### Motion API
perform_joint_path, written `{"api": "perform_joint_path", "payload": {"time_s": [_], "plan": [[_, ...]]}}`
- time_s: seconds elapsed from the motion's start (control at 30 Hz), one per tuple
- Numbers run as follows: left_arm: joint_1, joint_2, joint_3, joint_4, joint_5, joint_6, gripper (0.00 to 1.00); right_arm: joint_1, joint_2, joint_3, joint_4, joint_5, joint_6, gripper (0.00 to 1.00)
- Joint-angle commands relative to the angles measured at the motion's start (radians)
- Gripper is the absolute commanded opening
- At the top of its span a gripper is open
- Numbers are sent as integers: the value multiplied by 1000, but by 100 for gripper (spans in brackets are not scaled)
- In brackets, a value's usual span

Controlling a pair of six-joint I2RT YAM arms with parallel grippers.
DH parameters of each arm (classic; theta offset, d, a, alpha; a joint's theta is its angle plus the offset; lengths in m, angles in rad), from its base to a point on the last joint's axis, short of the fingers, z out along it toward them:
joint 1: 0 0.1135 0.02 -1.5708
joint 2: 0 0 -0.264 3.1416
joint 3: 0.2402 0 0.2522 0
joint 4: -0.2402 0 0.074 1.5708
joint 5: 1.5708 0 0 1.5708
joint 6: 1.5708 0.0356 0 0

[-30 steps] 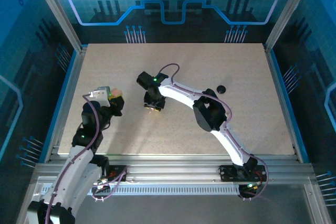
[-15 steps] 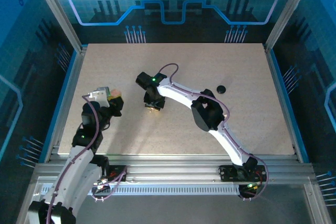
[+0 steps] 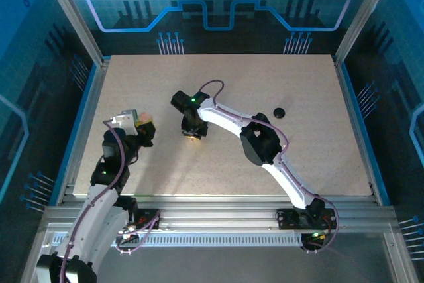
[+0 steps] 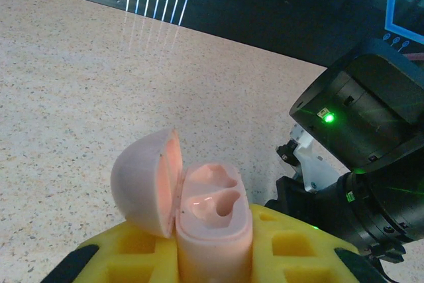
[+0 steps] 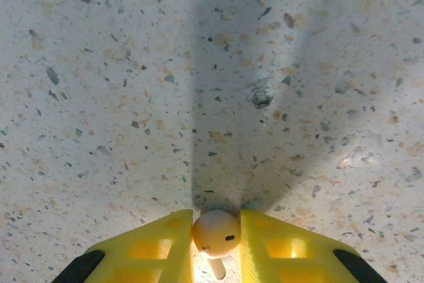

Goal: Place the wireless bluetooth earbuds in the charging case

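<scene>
Our left hand (image 4: pixel 213 262) grips the case (image 4: pixel 211 213) upright near the counter's (image 3: pixel 298 164) left edge, with the lid (image 4: pixel 142 183) swung open and the sockets showing. Our right hand (image 5: pixel 216 246), toward the counter's middle, pinches an earbud (image 5: pixel 215 231) between its yellow fingers (image 5: pixel 281 248), low over the surface.

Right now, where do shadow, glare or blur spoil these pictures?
Right wrist view: a dark shadow fans up the table from the brightly lit earbud in the right end effector. Left wrist view: the open charging case glows pink inside; a green light glares on the right arm.
</scene>
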Motion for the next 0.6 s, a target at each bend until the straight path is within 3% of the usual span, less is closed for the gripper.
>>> {"api": "perform_joint_path", "payload": {"time_s": [0.0,0.33,0.57], "plan": [[13,-10,-13,31,19,-18,20,-7,44,15,-29,6,-16,22],[11,37,-10,56,93,-16,20,-8,-66,-50,-18,70,-46,21],[-19,92,-28,160,188,-37,19,-10,-285,-261,76,158,-55,21]]}}
